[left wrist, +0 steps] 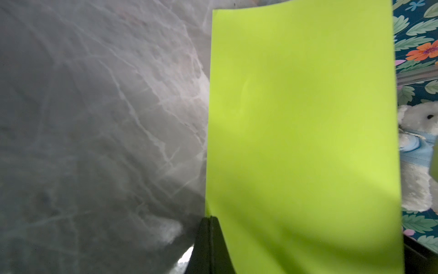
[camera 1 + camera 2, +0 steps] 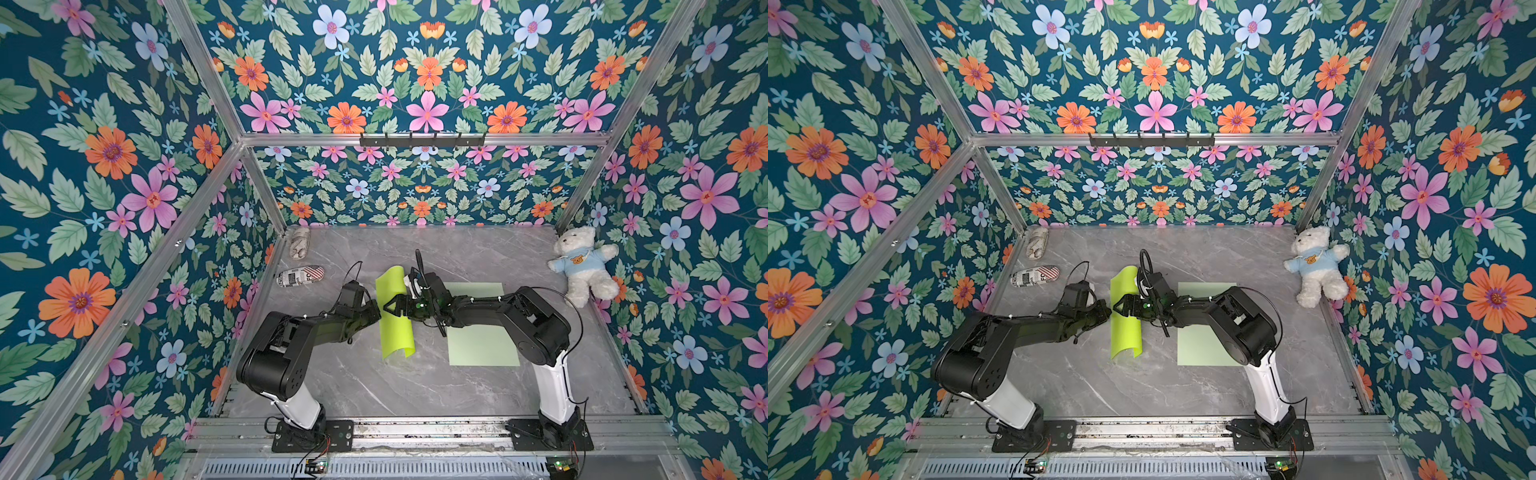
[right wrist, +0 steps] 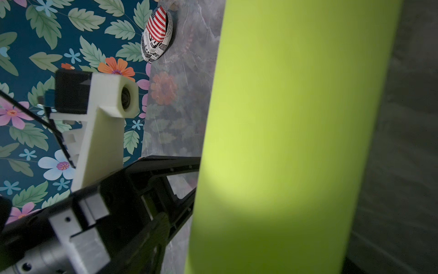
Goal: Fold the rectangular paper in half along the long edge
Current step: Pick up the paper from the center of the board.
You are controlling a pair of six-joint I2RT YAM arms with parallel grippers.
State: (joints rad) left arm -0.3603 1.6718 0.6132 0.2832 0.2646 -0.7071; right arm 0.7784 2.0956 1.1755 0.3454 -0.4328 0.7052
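Note:
The rectangular paper (image 2: pixel 395 332) (image 2: pixel 1125 332) is bright yellow-green and lies mid-table, curled over itself in a loose arch. My left gripper (image 2: pixel 376 309) (image 2: pixel 1106 311) (image 1: pixel 209 218) is shut on the paper's left edge; in the left wrist view the paper (image 1: pixel 303 118) rises beside the closed jaws. My right gripper (image 2: pixel 390 306) (image 2: pixel 1120 305) hovers over the top of the curl, facing the left gripper, with its fingers spread and nothing between them. The paper (image 3: pixel 284 118) takes up much of the right wrist view.
A pale green sheet (image 2: pixel 482 345) lies flat under the right arm. At the back right a white teddy bear (image 2: pixel 582 266) leans on the wall. Back left lie a flag-print case (image 2: pixel 300 276) and a grey pouch (image 2: pixel 300 243).

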